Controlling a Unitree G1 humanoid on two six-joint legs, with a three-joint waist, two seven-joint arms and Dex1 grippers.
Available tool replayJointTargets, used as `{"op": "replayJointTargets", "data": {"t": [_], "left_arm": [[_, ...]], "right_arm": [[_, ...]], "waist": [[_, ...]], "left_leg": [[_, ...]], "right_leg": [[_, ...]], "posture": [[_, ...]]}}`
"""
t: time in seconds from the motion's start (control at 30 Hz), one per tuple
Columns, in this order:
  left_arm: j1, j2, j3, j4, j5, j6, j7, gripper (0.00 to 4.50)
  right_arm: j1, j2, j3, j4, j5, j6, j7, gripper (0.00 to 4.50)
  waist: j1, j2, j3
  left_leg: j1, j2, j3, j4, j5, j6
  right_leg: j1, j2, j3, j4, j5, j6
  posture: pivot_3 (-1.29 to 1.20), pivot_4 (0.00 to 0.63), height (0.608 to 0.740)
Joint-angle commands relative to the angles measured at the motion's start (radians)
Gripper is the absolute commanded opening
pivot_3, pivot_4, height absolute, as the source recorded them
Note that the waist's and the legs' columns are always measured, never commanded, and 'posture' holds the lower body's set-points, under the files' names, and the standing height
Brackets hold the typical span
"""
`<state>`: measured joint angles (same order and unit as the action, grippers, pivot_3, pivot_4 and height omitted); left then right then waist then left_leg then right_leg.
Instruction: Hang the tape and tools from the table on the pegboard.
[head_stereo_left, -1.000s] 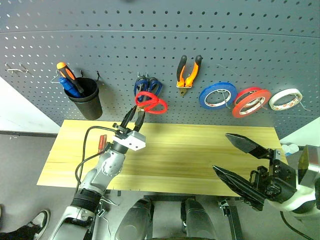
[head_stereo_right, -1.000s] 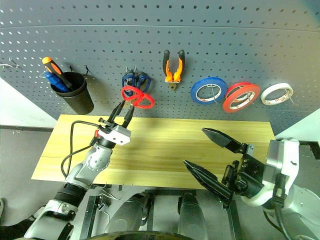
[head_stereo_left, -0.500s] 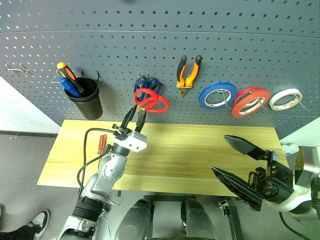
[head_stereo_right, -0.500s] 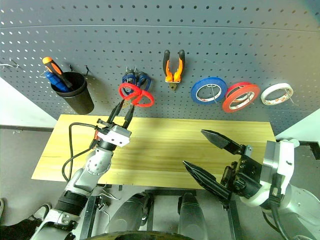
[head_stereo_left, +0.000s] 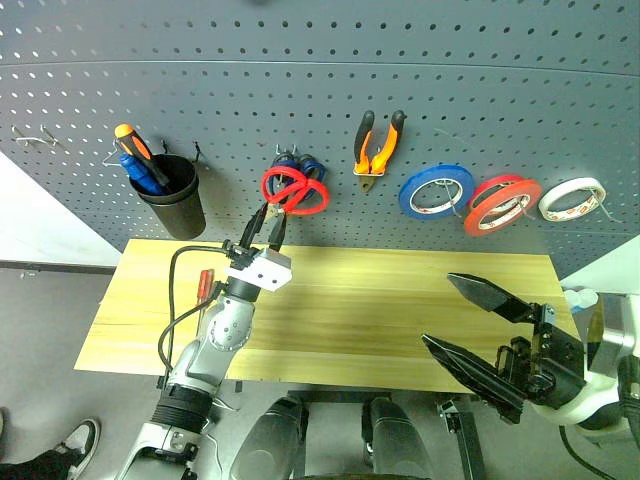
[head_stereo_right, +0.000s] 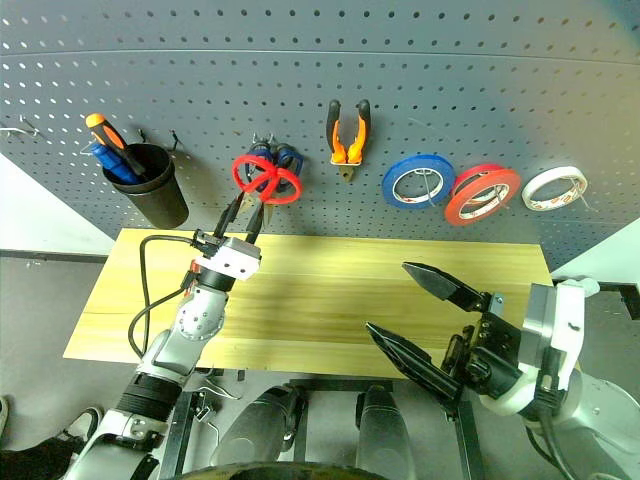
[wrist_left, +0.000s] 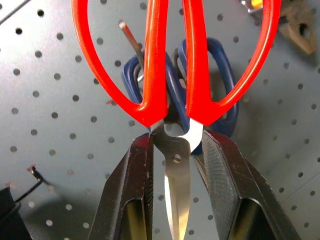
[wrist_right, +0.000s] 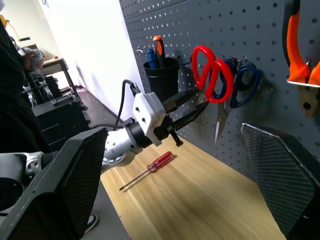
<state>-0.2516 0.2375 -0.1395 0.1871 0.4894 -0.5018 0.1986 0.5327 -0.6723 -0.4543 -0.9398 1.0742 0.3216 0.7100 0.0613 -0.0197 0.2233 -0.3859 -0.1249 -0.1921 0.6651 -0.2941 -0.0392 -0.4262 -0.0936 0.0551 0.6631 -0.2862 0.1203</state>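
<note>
Scissors with red handles (head_stereo_left: 295, 190) sit pinched by their steel blades in the left gripper (head_stereo_left: 263, 228), handles up against the pegboard (head_stereo_left: 330, 70) over the blue scissors (wrist_left: 220, 80). Right gripper (head_stereo_left: 475, 320) hangs wide open above the table (head_stereo_left: 400, 300); red screwdriver (wrist_right: 150, 167) lies there.

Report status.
Left end effector shut on red scissors at pegboard. Right end effector open. Blue scissors behind. Screwdriver on table.

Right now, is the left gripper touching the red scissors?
Touching. In the left wrist view, the left gripper has both fingers clamped against the red scissors at the pivot.
</note>
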Motion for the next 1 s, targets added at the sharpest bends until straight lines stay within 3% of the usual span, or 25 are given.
{"op": "replayJointTargets", "data": {"t": [0.03,0.33,0.6,0.63,0.83,1.0], "left_arm": [[-0.030,-0.015,0.002,0.006,-0.007,0.007,0.017,1.08],[-0.112,-0.054,-0.006,0.151,0.004,0.048,0.059,1.08],[-0.101,-0.057,-0.009,0.159,-0.020,0.046,0.051,1.08],[-0.099,-0.059,-0.006,0.159,-0.031,0.041,0.048,1.78],[-0.073,-0.050,-0.024,0.139,-0.014,0.074,0.030,3.65],[0.043,-0.025,-0.040,0.067,-0.023,0.086,-0.021,3.65]], "right_arm": [[0.008,0.001,-0.001,-0.035,0.008,-0.007,-0.004,4.50],[-0.001,-0.003,0.002,-0.040,0.012,-0.008,-0.015,4.50],[-0.017,-0.014,-0.022,-0.055,0.055,-0.016,-0.024,4.50],[-0.020,-0.015,-0.019,-0.053,0.053,-0.016,-0.024,4.50],[-0.031,-0.016,-0.011,-0.044,0.046,-0.013,-0.023,4.50],[-0.031,-0.016,-0.009,-0.042,0.040,-0.012,-0.021,4.50]], "waist": [[0.000,0.000,0.000],[0.000,0.000,0.000],[-0.010,-0.001,0.000],[-0.013,0.000,0.000],[-0.024,0.000,0.000],[-0.023,0.000,0.000]], "left_leg": [[0.000,0.000,0.000,0.000,0.000,0.000],[0.000,0.000,0.000,0.000,0.000,0.000],[0.000,0.000,0.000,0.000,0.000,-0.001],[0.000,0.000,0.000,0.000,0.000,-0.001],[0.000,0.000,0.000,0.000,0.000,-0.001],[0.000,0.000,0.000,0.000,0.000,-0.001]], "right_leg": [[0.000,0.000,0.000,0.000,0.000,0.000],[0.000,0.000,0.000,0.000,0.000,0.000],[0.000,0.000,0.000,0.000,0.000,0.000],[0.000,0.000,0.000,0.000,0.000,0.000],[0.000,0.000,0.000,0.000,0.000,0.000],[0.000,0.000,0.000,0.000,0.000,0.000]], "posture": [[-0.04,0.221,0.720],[-0.04,0.222,0.720],[-0.04,0.221,0.720],[-0.04,0.219,0.720],[-0.04,0.214,0.720],[-0.03,0.211,0.720]]}}
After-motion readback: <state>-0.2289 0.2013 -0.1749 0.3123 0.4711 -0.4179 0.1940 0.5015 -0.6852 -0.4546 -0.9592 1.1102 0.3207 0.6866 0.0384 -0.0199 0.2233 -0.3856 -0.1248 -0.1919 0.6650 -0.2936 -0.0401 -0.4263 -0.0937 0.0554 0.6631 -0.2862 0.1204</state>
